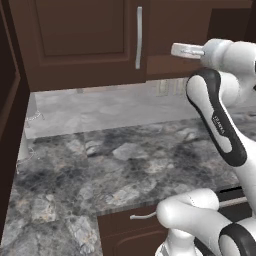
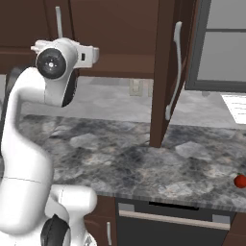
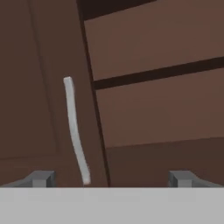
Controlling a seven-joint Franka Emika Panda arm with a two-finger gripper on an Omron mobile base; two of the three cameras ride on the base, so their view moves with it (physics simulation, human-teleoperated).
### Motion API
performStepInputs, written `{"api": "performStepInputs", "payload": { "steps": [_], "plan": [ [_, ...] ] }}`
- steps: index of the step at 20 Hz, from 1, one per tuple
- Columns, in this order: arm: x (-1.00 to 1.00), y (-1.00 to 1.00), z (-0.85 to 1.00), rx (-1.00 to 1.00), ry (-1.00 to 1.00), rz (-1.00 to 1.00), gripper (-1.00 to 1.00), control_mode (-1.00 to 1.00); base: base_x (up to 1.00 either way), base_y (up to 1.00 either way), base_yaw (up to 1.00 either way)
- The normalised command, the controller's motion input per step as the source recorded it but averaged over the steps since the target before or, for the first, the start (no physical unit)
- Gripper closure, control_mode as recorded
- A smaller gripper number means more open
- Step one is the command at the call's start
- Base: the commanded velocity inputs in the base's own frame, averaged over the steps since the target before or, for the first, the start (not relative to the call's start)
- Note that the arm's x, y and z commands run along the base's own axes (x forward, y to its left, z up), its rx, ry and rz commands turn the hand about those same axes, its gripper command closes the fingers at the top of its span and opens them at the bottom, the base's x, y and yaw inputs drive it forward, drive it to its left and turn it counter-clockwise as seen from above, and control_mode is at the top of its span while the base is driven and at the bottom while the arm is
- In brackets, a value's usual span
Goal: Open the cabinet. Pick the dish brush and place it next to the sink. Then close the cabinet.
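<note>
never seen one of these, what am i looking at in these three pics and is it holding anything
It is a white robot arm with dark joints, rendered in a simulated kitchen. Two pictures come from cameras on its base, behind it to the left and right. The third looks out along its hand.

The arm reaches up toward the cabinet, a dark brown wall cabinet with silver bar handles. In the right base view one door stands swung open. In the hand view the gripper has its two finger tips spread wide, open and holding nothing, facing a closed door's handle.

Below lies a grey marbled counter. A small red thing sits near its right edge, cut off by the picture.
</note>
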Motion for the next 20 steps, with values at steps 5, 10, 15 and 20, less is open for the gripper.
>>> {"api": "performStepInputs", "payload": {
  "steps": [5, 10, 15, 20],
  "plan": [
    [-0.41, -0.29, 0.02, -0.01, 0.36, 0.01, -1.0, -1.0, 0.0, 0.0, 0.0],
    [-0.21, -0.01, -0.07, -0.01, 0.25, 0.0, -1.0, -1.0, 0.0, 0.0, 0.0],
    [-0.34, 0.0, -0.46, -0.02, 0.03, 0.0, -1.0, -1.0, 0.0, 0.0, 0.0],
    [-0.38, -0.02, -0.67, -0.01, -0.05, 0.0, -1.0, -1.0, 0.0, 0.0, 0.0]
  ]
}}
